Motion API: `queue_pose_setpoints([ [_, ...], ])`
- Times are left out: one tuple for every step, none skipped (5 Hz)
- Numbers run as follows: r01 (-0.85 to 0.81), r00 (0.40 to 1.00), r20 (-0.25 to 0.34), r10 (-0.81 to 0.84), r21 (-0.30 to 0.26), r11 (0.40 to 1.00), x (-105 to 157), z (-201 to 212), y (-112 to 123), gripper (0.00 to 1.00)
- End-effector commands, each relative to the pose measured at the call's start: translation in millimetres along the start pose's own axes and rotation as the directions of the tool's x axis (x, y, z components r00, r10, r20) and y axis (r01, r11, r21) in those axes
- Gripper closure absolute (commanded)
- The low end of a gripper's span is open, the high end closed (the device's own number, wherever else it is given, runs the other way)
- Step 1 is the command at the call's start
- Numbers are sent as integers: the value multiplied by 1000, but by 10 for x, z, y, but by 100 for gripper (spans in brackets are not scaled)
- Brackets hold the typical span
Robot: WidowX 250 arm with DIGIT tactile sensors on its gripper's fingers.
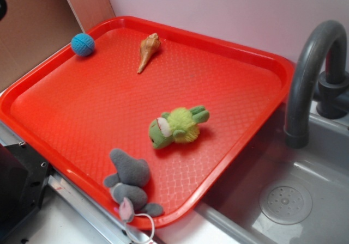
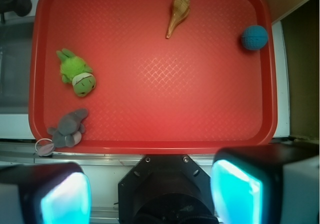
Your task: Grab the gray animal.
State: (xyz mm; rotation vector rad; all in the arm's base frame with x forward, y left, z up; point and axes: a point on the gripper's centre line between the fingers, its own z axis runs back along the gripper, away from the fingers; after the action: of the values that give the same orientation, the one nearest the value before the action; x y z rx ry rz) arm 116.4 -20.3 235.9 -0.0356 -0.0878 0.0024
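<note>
Now we read the exterior view from its left side across. A small blue crocheted ball (image 1: 83, 44) sits in the far left corner of the red plastic tray (image 1: 65, 102), which has a diamond-textured floor and a raised rim. Just to its right, near the far edge, a tan spiral seashell (image 1: 148, 50) lies with its thin tip pointing toward the middle of the tray.

At the near edge we find the gray animal (image 1: 130, 182), a small soft plush with stubby limbs, lying flat against the rim. Its pale pink patch and a thin white cord loop hang over that edge. Nearby, further in toward the tray's centre, a fuzzy green-and-yellow plush toy (image 1: 175, 126) lies on its side, apart from the gray one.

Right of the tray stands a gray curved faucet (image 1: 310, 75) over a gray sink basin (image 1: 305, 195) with a round drain.

In the wrist view our gripper (image 2: 150, 194) hangs outside the tray's near edge, its two teal-padded fingers (image 2: 235, 189) spread wide apart and holding nothing, well away from the gray animal.
</note>
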Motion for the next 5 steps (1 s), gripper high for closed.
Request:
queue_pose_setpoints([
  [0,1000,0,0,0,1000,0,0,0,0],
  [-150,985,78,152,-32,988,11,-106,-14,0],
  [-263,956,121,269,-66,963,43,-243,-104,0],
  [-314,942,115,316,-37,949,172,-507,-319,0],
  [-250,963,82,256,-71,966,280,-699,-510,0],
])
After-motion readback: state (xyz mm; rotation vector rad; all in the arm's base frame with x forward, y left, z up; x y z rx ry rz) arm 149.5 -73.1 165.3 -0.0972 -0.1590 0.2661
